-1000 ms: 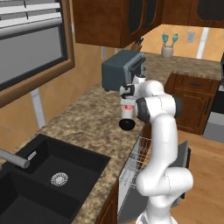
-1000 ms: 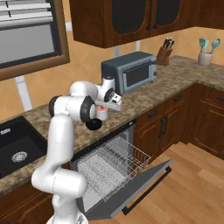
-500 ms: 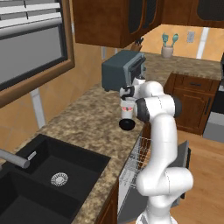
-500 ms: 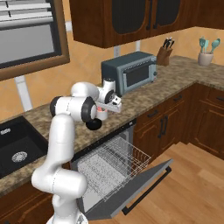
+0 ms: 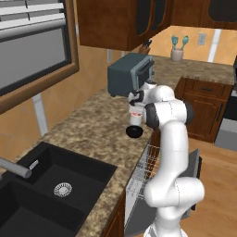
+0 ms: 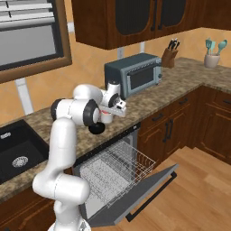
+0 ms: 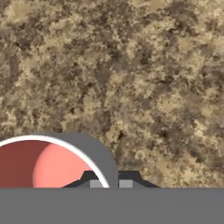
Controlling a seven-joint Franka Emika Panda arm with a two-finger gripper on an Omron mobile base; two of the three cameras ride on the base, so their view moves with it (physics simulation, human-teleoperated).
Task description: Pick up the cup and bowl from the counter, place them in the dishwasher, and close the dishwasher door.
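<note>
The reddish-pink and whitish cup (image 5: 134, 115) hangs upright under my gripper (image 5: 135, 102), just above the speckled counter (image 5: 88, 125). In the hand view the cup's white rim and red inside (image 7: 39, 164) sit at the lower left. The rim wall runs between my two dark fingertips (image 7: 97, 183), which stand close together, shut on it. The glossy black bowl (image 5: 134, 132) rests on the counter right by the cup, near the front edge, and it also appears under my arm (image 6: 96, 129). The dishwasher door (image 6: 144, 191) lies folded down, with the white wire rack (image 6: 115, 169) pulled out.
A grey-blue toaster oven (image 5: 131, 74) stands on the counter just behind the gripper. A black sink (image 5: 51, 185) lies to the left. A knife block (image 6: 169, 57) and a tan utensil holder (image 6: 210, 58) stand far along the counter. Wood cabinets (image 6: 171, 126) flank the dishwasher.
Little has visibly changed: the arm and the cup have moved slightly, and the bowl stays where it was.
</note>
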